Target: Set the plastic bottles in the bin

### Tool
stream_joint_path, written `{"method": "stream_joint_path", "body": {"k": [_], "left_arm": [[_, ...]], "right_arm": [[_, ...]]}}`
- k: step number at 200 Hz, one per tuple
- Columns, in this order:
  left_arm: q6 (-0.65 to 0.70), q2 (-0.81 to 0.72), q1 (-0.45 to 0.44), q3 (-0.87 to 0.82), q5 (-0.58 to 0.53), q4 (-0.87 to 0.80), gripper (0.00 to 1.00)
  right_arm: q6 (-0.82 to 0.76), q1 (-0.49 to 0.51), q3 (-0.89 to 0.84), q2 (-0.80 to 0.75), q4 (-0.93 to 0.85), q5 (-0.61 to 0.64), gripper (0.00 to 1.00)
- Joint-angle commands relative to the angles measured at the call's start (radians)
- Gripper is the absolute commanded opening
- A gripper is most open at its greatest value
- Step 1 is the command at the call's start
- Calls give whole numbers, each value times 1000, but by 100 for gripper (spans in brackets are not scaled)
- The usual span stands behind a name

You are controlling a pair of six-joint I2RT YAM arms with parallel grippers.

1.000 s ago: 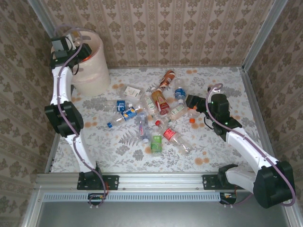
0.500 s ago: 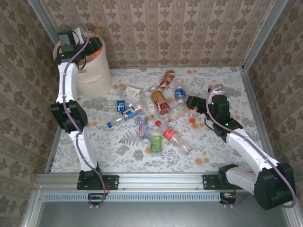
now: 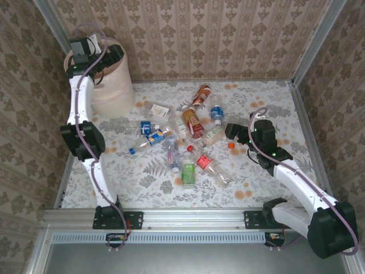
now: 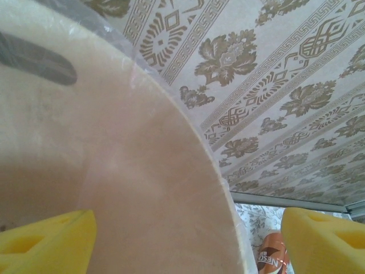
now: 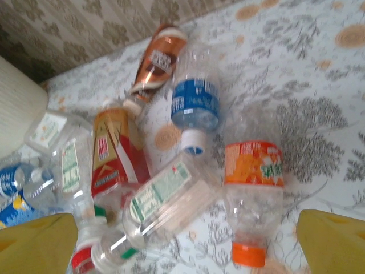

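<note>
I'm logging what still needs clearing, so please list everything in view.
plastic bottles: about a dozen, clear with red, blue, green or orange labels, scattered mid-table
bin: one, pale beige, far left corner
table: one, floral-patterned top, under everything
walls: beige patterned paper, around the table
left end effector: one, yellow, open over the bin
right end effector: one, yellow, open above the bottles' right side

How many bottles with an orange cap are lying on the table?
1: the orange-labelled bottle at the right edge of the bottle pile, its cap toward the arms' bases. More could be hidden under the pile or inside the bin.
</note>
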Motion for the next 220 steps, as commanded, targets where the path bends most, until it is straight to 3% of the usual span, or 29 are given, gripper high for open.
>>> {"method": "stream_joint_path", "body": {"k": [1, 36, 67, 86, 108, 134, 159, 182, 202, 220], "left_arm": [[-5, -138, -1, -62, 19, 46, 89], [11, -270, -16, -176, -14, 79, 100], [4, -378, -35, -301, -25, 129, 100], [-25, -445, -47, -386, -27, 156, 100], [-92, -537, -61, -514, -20, 214, 100], [-186, -631, -72, -650, 63, 293, 100], [-262, -711, -97, -786, 65, 344, 100], [-306, -768, -132, -897, 70, 395, 100], [-304, -790, -152, -937, 59, 377, 100], [-299, -792, -155, -948, 36, 355, 100]], "right_arm": [[4, 55, -9, -26, -118, -25, 100], [27, 170, -13, -35, -262, 16, 100], [54, 255, -32, -29, -288, 77, 100], [107, 264, -24, -3, -299, 185, 100], [121, 258, 5, 56, -289, 285, 100], [144, 200, 77, 189, -290, 304, 100], [174, 136, 154, 326, -266, 323, 99], [190, 83, 216, 447, -225, 294, 88], [106, 66, 267, 521, -184, 192, 84], [119, 65, 317, 581, -244, 246, 81]]}}
